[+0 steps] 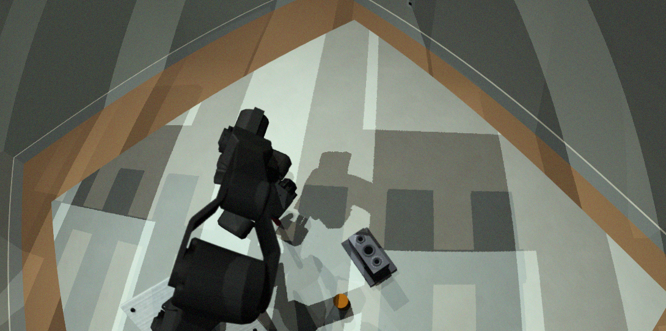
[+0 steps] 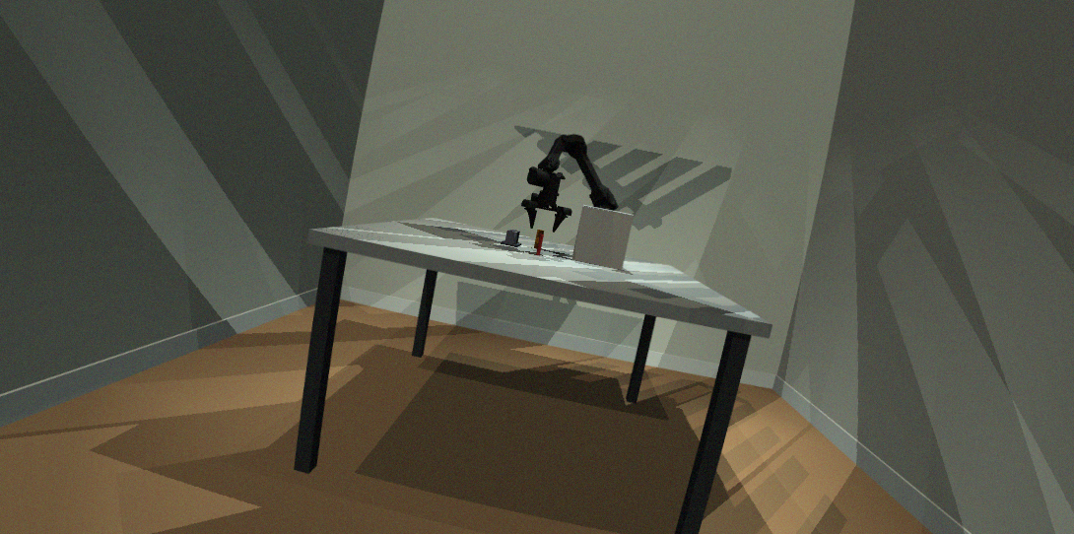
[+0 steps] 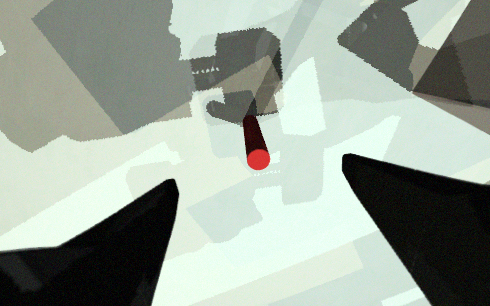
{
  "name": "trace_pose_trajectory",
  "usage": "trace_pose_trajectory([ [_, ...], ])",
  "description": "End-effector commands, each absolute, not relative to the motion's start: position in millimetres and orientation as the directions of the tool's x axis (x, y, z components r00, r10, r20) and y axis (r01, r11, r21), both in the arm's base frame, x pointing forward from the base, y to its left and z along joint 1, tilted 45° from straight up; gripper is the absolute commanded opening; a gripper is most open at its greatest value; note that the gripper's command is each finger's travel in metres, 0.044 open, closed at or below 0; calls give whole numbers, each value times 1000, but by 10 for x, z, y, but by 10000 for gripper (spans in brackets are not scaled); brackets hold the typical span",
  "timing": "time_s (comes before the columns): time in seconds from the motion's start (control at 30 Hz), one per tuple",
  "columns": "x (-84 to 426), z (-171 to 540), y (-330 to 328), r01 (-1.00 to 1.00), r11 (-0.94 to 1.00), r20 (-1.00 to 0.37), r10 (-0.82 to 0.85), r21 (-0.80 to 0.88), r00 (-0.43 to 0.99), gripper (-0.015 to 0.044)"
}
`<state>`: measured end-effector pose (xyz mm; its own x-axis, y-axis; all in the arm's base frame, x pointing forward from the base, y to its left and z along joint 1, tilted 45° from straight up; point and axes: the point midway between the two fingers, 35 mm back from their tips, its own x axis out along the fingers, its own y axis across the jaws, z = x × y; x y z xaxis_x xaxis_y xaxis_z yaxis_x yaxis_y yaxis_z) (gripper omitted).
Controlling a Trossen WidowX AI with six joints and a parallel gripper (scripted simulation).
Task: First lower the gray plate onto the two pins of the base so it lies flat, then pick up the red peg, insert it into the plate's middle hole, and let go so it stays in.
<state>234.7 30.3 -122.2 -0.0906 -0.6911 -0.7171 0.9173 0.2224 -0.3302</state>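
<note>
The gray plate (image 1: 373, 256) (image 2: 512, 235) lies flat on the dark base (image 1: 347, 245), its three openings in a row facing up. The middle opening has no peg in it, and the plate hides the lengths of the pins. The red peg (image 1: 277, 221) (image 2: 538, 249) (image 3: 256, 145) stands upright on the table, mostly covered by the arm in the top view. My gripper (image 2: 544, 229) (image 3: 259, 174) is open and empty. It points down above the red peg, whose top shows between the fingertips in the wrist view.
An orange cylinder (image 1: 341, 300) stands on the table near the plate and base. The arm's metal mounting plate (image 1: 146, 303) shows at the lower left of the top view. A pale upright panel (image 2: 603, 236) shows beside the arm's foot in the exterior view.
</note>
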Motion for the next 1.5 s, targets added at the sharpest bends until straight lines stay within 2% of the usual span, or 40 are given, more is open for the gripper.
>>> trace_pose_trajectory([
  [0.0,2330,-1271,237,914,225,-712,-696,-339,-92,440],
  [1.0,2285,-1600,-89,914,224,-710,-698,-339,-93,440],
  [1.47,2285,-1600,-89,914,224,-710,-698,-339,-93,72],
])
